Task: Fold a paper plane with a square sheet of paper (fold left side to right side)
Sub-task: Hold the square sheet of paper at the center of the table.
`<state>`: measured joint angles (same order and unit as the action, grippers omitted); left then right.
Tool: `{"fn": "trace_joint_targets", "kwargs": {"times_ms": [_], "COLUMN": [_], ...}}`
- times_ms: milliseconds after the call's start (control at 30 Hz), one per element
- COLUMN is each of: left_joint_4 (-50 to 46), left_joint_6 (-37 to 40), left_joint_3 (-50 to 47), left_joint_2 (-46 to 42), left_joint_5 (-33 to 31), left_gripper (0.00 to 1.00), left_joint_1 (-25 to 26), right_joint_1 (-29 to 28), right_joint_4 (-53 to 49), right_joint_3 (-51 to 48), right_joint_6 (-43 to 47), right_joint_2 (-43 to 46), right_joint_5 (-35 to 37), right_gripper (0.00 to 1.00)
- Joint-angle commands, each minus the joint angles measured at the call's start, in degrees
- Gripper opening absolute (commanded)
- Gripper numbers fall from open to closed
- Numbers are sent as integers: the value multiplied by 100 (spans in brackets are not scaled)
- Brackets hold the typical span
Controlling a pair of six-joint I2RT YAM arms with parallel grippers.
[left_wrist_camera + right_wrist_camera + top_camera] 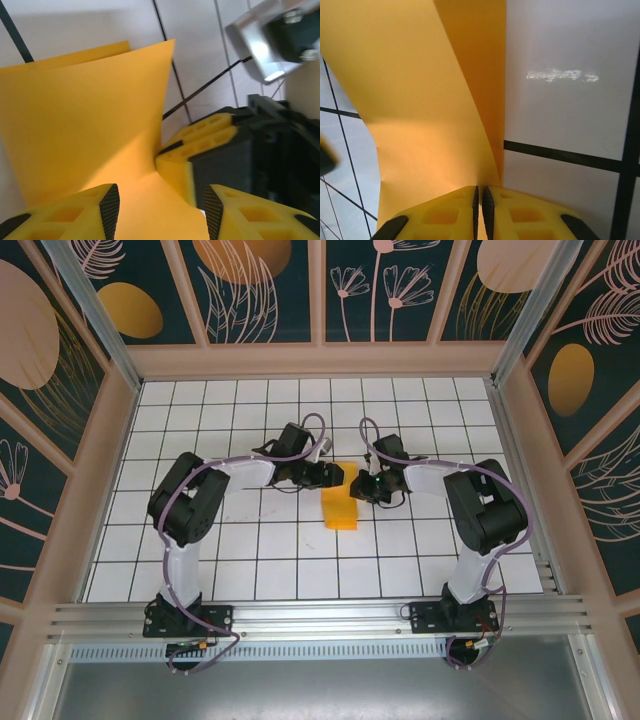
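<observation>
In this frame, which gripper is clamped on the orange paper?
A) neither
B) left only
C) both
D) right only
D: the right gripper is shut on the paper, its fingers pressed together, while the left gripper stands open over it.

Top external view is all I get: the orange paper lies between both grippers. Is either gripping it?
Observer: The right wrist view shows the right gripper shut, the square sheet of paper coming out from between its fingertips.
Operator: And the left?
Observer: The left gripper is open in its wrist view, fingers apart, the sheet showing between them.
Operator: Is the sheet flat?
Observer: No, one side curves up off the table.
</observation>
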<state>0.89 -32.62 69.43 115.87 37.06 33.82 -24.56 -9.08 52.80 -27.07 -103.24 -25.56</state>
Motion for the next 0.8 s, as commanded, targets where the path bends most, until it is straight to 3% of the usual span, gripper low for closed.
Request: {"fn": "trace_joint_targets", "kwargs": {"times_ms": [0,567,767], "left_joint_4": [0,-238,-236], "left_joint_6": [-7,-51,-60], "left_joint_3": [171,-275,-281], "left_joint_2": [202,339,339], "left_joint_5": [-2,-647,-674], "left_gripper": [51,49,49], "left_joint_1": [8,182,204], "right_joint_1": [-15,78,9], "right_joint_4": [-472,-621,-421], "right_joint_3": [-111,495,283], "right_joint_6": [114,255,18], "right_joint_2": [-312,590,857], "right_joint_5": [642,636,74], "right_gripper": [18,22,21]}}
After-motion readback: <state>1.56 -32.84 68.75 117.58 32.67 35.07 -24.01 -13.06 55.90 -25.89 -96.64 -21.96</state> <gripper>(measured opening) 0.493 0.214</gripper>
